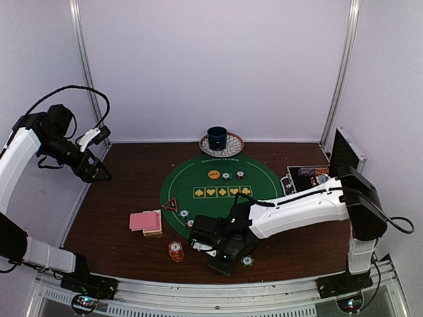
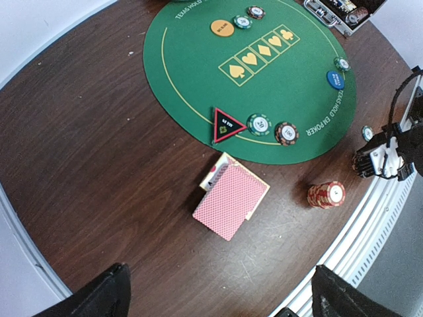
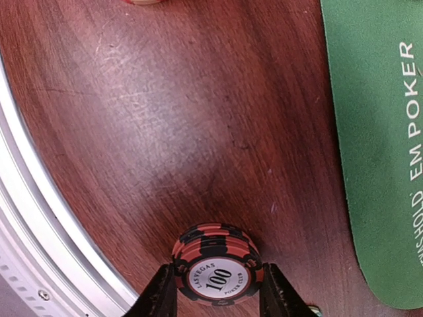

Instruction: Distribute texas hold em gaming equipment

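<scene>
Far over on the left, the left claw (image 1: 98, 170) hung high above the wood table (image 1: 112, 198), spread wide open with nothing in it. Below it and to the right, the pink-backed cards (image 1: 145, 221) lay in a loose pile on the wood, just off the near left edge of the green mat (image 1: 198, 178). Right beside them, on the rim of the mat, sat the black and red triangle marker (image 1: 170, 205), with a green chip (image 2: 259, 123) touching its right side. Nearer to the arms stood the orange chip stack (image 1: 176, 250), alone on the wood. Just right of that, the right claw (image 3: 218, 290) was down low at the table, partly closed, one finger pressed to each side of the red and black chips (image 3: 218, 267), a little stack marked 100 on the wood beside the near edge of the mat. Another green chip (image 1: 247, 261) lay on the wood close to that claw on its right.
</scene>
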Available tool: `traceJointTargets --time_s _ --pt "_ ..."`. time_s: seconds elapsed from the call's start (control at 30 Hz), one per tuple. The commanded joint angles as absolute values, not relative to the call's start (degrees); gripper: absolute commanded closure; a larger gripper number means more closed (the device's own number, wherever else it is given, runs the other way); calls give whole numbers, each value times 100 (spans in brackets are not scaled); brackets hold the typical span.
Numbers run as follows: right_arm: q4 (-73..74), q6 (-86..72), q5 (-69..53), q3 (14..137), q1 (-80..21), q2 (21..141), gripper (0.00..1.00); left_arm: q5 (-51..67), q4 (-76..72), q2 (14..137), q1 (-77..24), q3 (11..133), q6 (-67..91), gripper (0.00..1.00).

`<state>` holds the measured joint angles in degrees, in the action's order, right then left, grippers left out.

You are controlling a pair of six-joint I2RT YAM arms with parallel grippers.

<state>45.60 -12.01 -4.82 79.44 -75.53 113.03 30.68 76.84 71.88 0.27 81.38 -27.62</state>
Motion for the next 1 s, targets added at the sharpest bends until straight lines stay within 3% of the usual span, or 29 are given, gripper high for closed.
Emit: traceJointTargets --time_s 0.0,0.4,0.7,0.97 --pt "4801 -1184 -192 8074 -7591 10975 74 3069 7716 7093 20 8235 -2830 2" --pt "4879 -1238 -26 7984 -6846 10521 79 3086 7713 7121 18 8254 -2839 3" --pt "4280 -1249 -26 7488 -5835 10772 81 3086 7715 7120 18 8244 -2840 3" --pt "4065 -1259 -26 7260 -5695 10983 81 3091 7712 7119 24 8244 -2856 2"
